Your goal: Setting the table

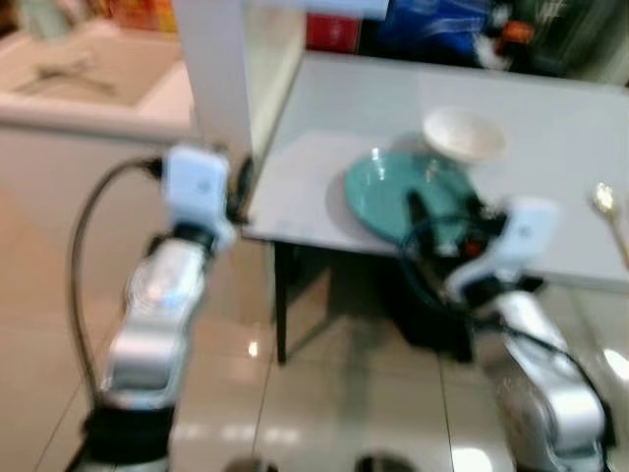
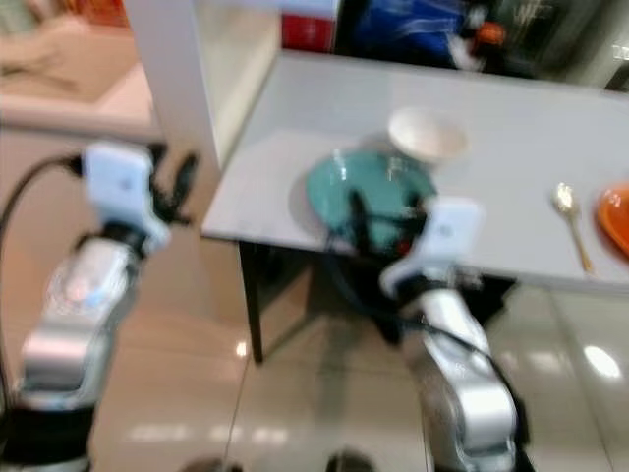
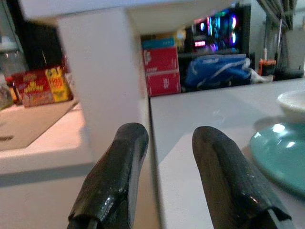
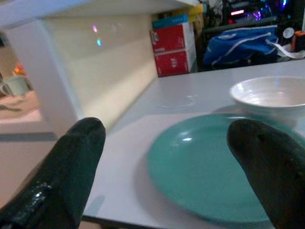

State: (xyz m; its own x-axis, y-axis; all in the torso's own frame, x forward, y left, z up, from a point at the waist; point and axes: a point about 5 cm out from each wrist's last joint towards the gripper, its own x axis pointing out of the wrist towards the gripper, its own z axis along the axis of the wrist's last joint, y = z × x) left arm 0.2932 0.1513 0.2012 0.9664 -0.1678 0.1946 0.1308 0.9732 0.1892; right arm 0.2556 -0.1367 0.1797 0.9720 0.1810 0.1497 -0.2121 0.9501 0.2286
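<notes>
A teal plate lies near the front edge of the pale table, with a white bowl just behind it, touching or overlapping its far rim. My right gripper is open at the plate's near edge, one finger on each side and nothing between them. In the right wrist view the plate and bowl lie straight ahead. My left gripper is open and empty beside the table's front left corner. A gold spoon lies further right.
A white pillar stands at the table's left corner, close to my left gripper. An orange dish sits at the right edge. Red boxes and a blue bag are behind the table. A counter runs on the left, over glossy floor.
</notes>
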